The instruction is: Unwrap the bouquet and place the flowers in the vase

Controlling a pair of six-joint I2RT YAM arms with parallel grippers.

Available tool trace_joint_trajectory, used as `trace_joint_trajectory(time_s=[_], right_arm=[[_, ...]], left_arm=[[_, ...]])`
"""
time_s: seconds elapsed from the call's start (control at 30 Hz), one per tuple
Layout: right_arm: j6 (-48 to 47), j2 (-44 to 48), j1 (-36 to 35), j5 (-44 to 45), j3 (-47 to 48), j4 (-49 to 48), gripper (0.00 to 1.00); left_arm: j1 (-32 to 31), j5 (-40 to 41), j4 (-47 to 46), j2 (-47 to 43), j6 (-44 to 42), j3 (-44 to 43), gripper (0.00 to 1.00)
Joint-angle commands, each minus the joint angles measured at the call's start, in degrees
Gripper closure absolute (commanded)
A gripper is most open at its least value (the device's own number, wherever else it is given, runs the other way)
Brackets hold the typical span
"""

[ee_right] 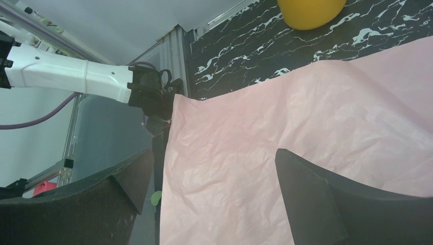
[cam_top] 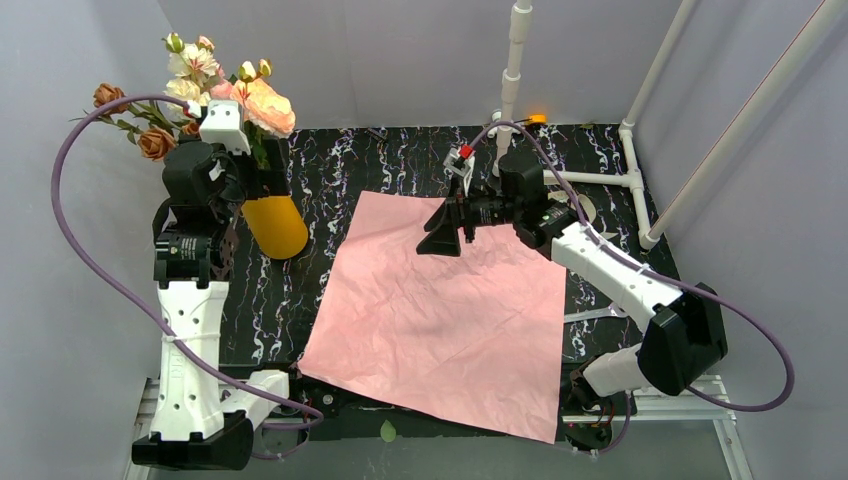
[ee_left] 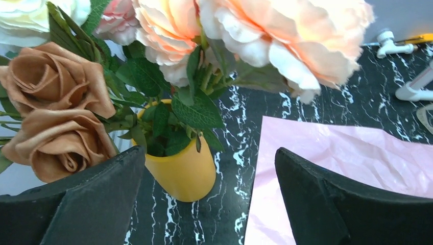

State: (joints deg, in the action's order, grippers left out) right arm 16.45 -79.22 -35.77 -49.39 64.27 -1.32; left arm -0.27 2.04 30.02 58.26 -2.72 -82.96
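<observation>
As the flowers [ee_left: 168, 30] sit in the vase [ee_left: 186, 176], the left gripper [ee_left: 208, 155], spread wide like the right gripper [ee_right: 213, 155], should back away gently.

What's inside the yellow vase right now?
The flowers stand in the vase: green leaves and stems fill its mouth, with blooms spreading above the rim. The leaves cover the inside, so how deep the stems reach cannot be seen.
</observation>
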Motion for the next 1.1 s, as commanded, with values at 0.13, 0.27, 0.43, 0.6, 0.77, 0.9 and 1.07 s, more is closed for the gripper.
trace_joint_trajectory(time_s=[0.13,0.27,0.43,0.6,0.77,0.9,1.07], right_arm=[[-3.69,-2.08,-0.15,1.85,5.29,5.27,0.02],[-6.44,-2.28,-0.11,3.35,6.53,9.15,0.01],[-11.47,-0.29,0.2,6.99,6.84,15.42,0.02],[-18.54,3.78,1.5,12.96,6.0,23.9,0.02],[-22.57,11.76,2.78,23.78,1.21,29.15,0.02],[-24.77,19.7,3.37,34.85,-4.57,29.95,0.02],[-27.88,27.92,4.8,45.27,-12.99,29.07,0.02]], left_arm=[[0.19,-7.98,12.28,-2.4,-1.24,-3.3,0.02],[0.19,-10.53,19.25,-3.8,-3.91,-4.24,0.02],[0.19,-14.54,30.06,-5.26,-8.77,-5.09,0.02],[0.19,-19.42,39.42,-6.77,-13.2,-2.0,0.02],[0.19,-21.74,43.44,-7.11,-12.96,8.4,0.02],[0.19,-16.87,39.36,-8.27,-10.05,15.52,0.02],[0.19,-11.26,31.7,-11.2,-6.86,18.51,0.02]])
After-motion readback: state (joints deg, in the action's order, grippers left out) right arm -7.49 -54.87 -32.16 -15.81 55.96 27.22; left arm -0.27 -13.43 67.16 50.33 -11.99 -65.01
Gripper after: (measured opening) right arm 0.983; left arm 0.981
